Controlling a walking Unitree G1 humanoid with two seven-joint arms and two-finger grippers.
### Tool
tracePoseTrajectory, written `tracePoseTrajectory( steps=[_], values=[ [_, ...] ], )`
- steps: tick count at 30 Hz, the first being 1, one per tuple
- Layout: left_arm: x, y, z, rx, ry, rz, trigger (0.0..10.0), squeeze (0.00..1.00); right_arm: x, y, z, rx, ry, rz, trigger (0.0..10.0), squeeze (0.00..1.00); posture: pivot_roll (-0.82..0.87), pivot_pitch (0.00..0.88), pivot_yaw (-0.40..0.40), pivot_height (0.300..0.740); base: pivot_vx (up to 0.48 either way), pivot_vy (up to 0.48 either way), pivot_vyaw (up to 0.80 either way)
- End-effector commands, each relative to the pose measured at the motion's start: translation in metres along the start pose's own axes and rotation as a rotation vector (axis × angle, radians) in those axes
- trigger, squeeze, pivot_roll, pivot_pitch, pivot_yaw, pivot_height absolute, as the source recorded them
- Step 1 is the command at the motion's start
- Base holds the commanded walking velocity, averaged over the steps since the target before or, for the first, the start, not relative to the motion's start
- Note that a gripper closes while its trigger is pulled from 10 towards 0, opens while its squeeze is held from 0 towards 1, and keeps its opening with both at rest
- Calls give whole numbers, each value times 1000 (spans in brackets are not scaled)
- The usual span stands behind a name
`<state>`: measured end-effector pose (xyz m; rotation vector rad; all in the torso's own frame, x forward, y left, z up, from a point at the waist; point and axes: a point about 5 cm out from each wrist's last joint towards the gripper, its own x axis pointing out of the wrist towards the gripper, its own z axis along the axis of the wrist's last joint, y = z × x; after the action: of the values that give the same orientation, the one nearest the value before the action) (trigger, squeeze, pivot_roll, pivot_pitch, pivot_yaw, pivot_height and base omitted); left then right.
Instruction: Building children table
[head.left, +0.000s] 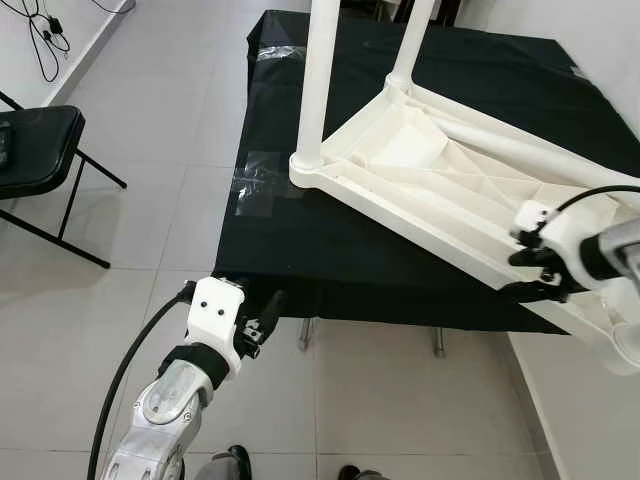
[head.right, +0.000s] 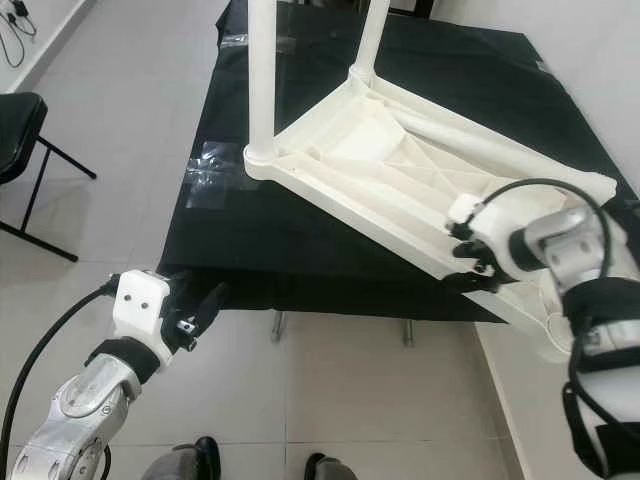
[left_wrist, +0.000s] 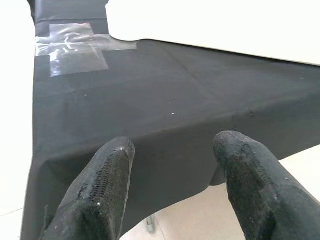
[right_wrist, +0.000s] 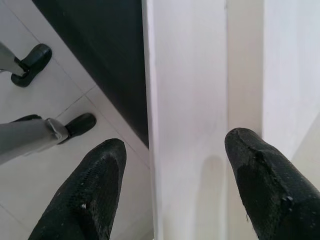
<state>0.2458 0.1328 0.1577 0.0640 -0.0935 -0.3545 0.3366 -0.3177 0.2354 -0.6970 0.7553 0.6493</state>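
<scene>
Where tape (head.left: 262, 178) wrinkles (black cloth (head.left: 330, 250)): upturned white table (head.left: 450, 180)

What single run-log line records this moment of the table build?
table: upside-down white children table on black-covered table | right gripper: open, straddling its near edge | left gripper: open, at cloth's front corner

Bright, even indoor light; the white table frame (left_wrist: 215, 25) glares, close claw fingers (right_wrist: 85, 200) blur.
</scene>
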Motion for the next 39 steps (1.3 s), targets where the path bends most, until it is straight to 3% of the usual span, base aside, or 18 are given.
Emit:
tracePoseTrajectory(
  steps=[1, 2, 3, 4, 5, 7, 8, 21, 25, 27, 29, 32, 35, 39],
  values=[
    [-2, -3, -4, -5, 22, -13, 10000, 0, -7, -1, -16, 33, 43, -1, 10000, 0, 29, 248, -123, 740, 0, 0, 0],
    [-2, -3, -4, -4, 22, -12, 10000, 0, -10, -2, -20, 37, 60, 2, 10000, 0, 28, 249, -123, 740, 0, 0, 0],
    [-2, -3, -4, -5, 22, -11, 10000, 0, -11, 0, -25, 41, 81, 9, 7686, 0, 26, 249, -123, 740, 0, 0, 0],
    [-2, -3, -4, -5, 22, -11, 10000, 0, -11, 0, -25, 41, 81, 9, 7686, 0, 26, 249, -123, 740, 0, 0, 0],
    [-1, -2, -4, -5, 22, -10, 10000, 0, -11, 2, -29, 42, 100, 20, 4588, 0, 22, 249, -124, 740, 0, 0, 0],
    [-1, -2, -4, -5, 22, -10, 10000, 0, -11, 2, -29, 42, 100, 20, 4588, 0, 22, 249, -124, 740, 0, 0, 0],
    [-1, -2, -4, -5, 21, -10, 10000, 0, -7, 6, -34, 49, 118, 31, 0, 0, 23, 249, -122, 740, 0, 0, 0],
    [0, -1, -3, -3, 18, -9, 10000, 0, 13, 17, -24, 59, 86, 51, 0, 0, 25, 252, -121, 740, 0, 0, 0],
    [0, 0, -3, -1, 18, -8, 10000, 0, 28, 26, 16, 106, -108, 84, 0, 0, 28, 252, -117, 740, 0, 0, 0],
    [0, 0, -3, 0, 18, -8, 10000, 0, 30, 30, 24, 112, -144, 101, 0, 0, 31, 252, -115, 740, 0, 0, 0],
    [0, 0, -2, 3, 19, -9, 10000, 0, 38, 39, 49, 123, -223, 127, 0, 0, 36, 253, -112, 740, 0, 0, 0],
    [0, 0, -2, 5, 19, -9, 10000, 0, 46, 44, 68, 136, -267, 115, 0, 0, 37, 253, -113, 740, 0, 0, 0],
    [0, 1, -2, 8, 20, -8, 10000, 0, 61, 51, 103, 179, -321, 50, 0, 0, 44, 254, -110, 740, 0, 0, 0],
    [0, 0, -2, 9, 20, -8, 10000, 0, 66, 59, 125, 194, -367, 56, 0, 0, 46, 255, -112, 740, 0, 0, 0]
  ],
)
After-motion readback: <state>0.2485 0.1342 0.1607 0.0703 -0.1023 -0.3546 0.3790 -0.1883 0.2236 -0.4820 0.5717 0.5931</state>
